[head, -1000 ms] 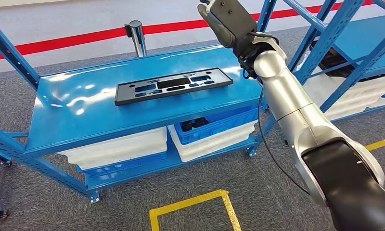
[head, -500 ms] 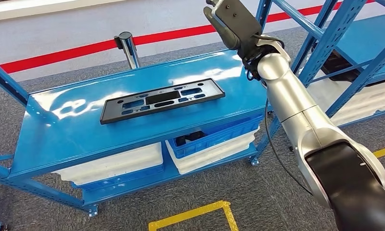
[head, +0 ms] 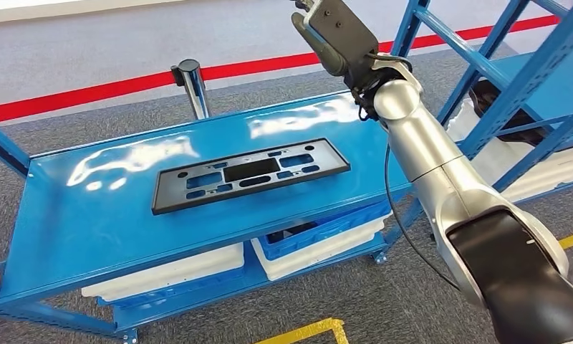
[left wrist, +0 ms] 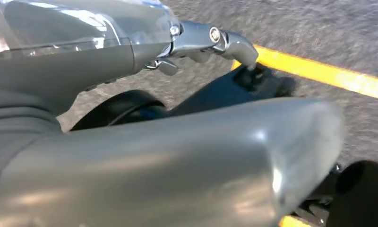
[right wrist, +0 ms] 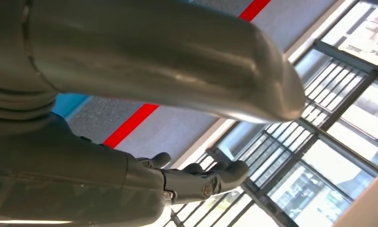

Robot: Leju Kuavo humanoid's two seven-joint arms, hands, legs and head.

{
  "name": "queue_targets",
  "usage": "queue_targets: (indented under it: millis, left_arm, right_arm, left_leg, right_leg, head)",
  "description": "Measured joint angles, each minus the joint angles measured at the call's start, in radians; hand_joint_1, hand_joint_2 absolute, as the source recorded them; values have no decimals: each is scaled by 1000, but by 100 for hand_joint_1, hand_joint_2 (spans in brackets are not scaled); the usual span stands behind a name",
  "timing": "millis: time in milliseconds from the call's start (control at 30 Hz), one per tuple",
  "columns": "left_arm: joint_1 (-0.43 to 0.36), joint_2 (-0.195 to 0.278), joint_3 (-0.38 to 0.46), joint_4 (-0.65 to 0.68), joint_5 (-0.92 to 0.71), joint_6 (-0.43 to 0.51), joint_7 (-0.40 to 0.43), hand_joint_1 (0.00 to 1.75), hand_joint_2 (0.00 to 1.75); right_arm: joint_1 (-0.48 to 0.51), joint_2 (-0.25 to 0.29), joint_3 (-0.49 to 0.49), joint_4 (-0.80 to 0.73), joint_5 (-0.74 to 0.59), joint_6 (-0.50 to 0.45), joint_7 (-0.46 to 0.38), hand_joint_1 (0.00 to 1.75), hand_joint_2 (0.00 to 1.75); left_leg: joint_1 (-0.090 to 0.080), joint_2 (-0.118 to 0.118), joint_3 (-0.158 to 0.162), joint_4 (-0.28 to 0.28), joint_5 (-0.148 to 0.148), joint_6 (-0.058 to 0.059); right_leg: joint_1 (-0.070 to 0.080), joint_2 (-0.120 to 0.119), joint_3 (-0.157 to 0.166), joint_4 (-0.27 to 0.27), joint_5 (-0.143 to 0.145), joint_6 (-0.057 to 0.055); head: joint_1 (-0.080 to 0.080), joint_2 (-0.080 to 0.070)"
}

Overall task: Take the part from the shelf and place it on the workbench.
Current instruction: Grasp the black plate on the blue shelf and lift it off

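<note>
On workbench (head: 90,215), part (head: 249,174) lies flat, apart from raised, seemingly empty right hand (head: 334,32).

Flat black slotted part (head: 249,174), lying on blue workbench (head: 112,215) top

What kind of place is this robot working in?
Probably a factory or warehouse floor: blue steel shelving, plastic bins under a blue workbench, and yellow floor tape with a red line.

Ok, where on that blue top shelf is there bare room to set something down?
The blue shelf top is bare left of the black part, and in front of it along the near edge. The far right corner is tighter, under the raised right hand.
</note>
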Motion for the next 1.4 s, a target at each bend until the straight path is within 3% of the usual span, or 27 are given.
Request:
queue_targets:
  millis: [67,100,133,200,267,367,667,800,867,933,1000,1033,1067,1100,1133,1200,1267,1333,1400]
  left_arm:
    - [1,0,0,0,1,-12,-10,0,0]
    - [2,0,0,0,0,-16,-13,0,0]
    - [3,0,0,0,0,-18,-14,0,0]
    - [4,0,0,0,-2,-20,-15,0,0]
    - [3,0,0,0,-4,-20,-15,0,0]
    - [3,0,1,1,-7,-20,-15,0,0]
    - [0,1,9,1,-10,-20,-14,0,0]
    - [0,1,12,1,-11,-20,-14,0,0]
    - [0,0,14,0,-11,-20,-14,0,0]
    - [0,0,16,0,-12,-20,-13,0,0]
    - [1,0,16,0,-12,-20,-12,0,0]
    - [2,0,16,0,-12,-20,-11,0,0]
    - [3,0,17,0,-13,-20,-11,0,0]
    - [4,0,17,0,-13,-20,-11,0,0]
    - [4,0,17,0,-13,-20,-11,0,0]
    - [3,0,17,0,-13,-20,-11,0,0]
    - [2,0,17,0,-13,-21,-11,0,0]
    - [4,0,17,0,-13,-21,-11,0,0]
    - [6,0,18,0,-13,-22,-12,0,0]
  right_arm:
    - [4,-2,0,0,0,0,-1,0,0]
    - [7,-3,0,0,0,0,-2,0,0]
    - [8,-4,0,0,-1,0,-2,0,0]
    - [9,-7,0,0,-1,0,-3,0,0]
    - [10,-9,2,1,1,2,-3,0,0]
    - [11,-12,5,1,10,5,-4,0,0]
    - [9,-14,17,1,25,8,-7,0,0]
    - [9,-13,21,0,27,7,-9,0,0]
    - [7,-12,23,-2,29,4,-12,0,0]
    - [4,-12,26,-4,30,2,-15,0,0]
    - [6,-12,30,-4,32,1,-16,0,0]
    - [10,-12,32,-4,33,1,-17,0,0]
    - [14,-12,33,-4,34,0,-17,0,0]
    - [17,-13,33,-4,35,0,-17,0,0]
    - [17,-13,34,-4,35,0,-17,0,0]
    - [15,-14,34,-4,36,0,-18,0,0]
    - [16,-16,36,-4,37,-1,-19,0,0]
    - [17,-16,39,-5,39,-2,-18,0,0]
    - [15,-12,41,-7,41,-2,-20,0,0]
  left_leg:
    - [2,-3,10,0,-13,1]
    - [3,-5,17,0,-20,0]
    - [3,-7,26,1,-28,-2]
    - [3,-9,48,1,-45,-10]
    - [2,-9,59,0,-58,-20]
    - [-2,-7,61,-2,-65,-26]
    - [-7,-3,71,-16,-69,-20]
    - [-10,-3,71,-16,-68,-18]
    - [-4,-5,80,-28,-60,-15]
    - [4,-8,90,-40,-53,-12]
    - [7,-15,92,-40,-52,-10]
    - [9,-22,92,-39,-52,-11]
    - [11,-29,92,-39,-53,-12]
    - [14,-38,93,-37,-54,-14]
    - [17,-47,94,-34,-57,-18]
    - [23,-66,91,-24,-67,-32]
    - [25,-84,79,-17,-70,-45]
    - [27,-100,72,-18,-68,-56]
    - [25,-74,61,6,-80,-62]
  right_leg:
    - [-1,0,-79,81,-46,3]
    - [-1,-1,-100,82,-46,3]
    - [-2,-1,-106,50,-20,3]
    - [-2,-3,-83,-75,87,4]
    - [2,-6,-61,-163,152,-1]
    - [4,-4,-52,-176,163,-11]
    - [-1,2,-51,-177,160,-15]
    - [-3,-1,-46,-181,163,-10]
    - [-2,-3,-44,-181,159,-3]
    - [0,-4,-66,-127,125,3]
    - [-2,-4,-123,0,68,8]
    - [-5,-4,-149,56,52,11]
    - [-7,-4,-161,80,53,14]
    - [-10,-4,-154,64,73,18]
    - [-14,-1,-128,8,107,22]
    - [-23,28,-62,-122,153,31]
    - [-26,52,-29,-176,150,30]
    - [-22,42,-25,-176,141,18]
    - [-25,22,-20,-177,136,3]
  head:
    - [11,0]
    - [18,0]
    - [25,0]
    - [36,0]
    - [41,0]
    - [36,0]
    - [-1,0]
    - [-4,0]
    - [-5,0]
    - [2,0]
    - [14,0]
    - [20,0]
    - [25,0]
    - [30,0]
    - [34,0]
    - [40,0]
    - [41,0]
    - [38,0]
    - [27,0]
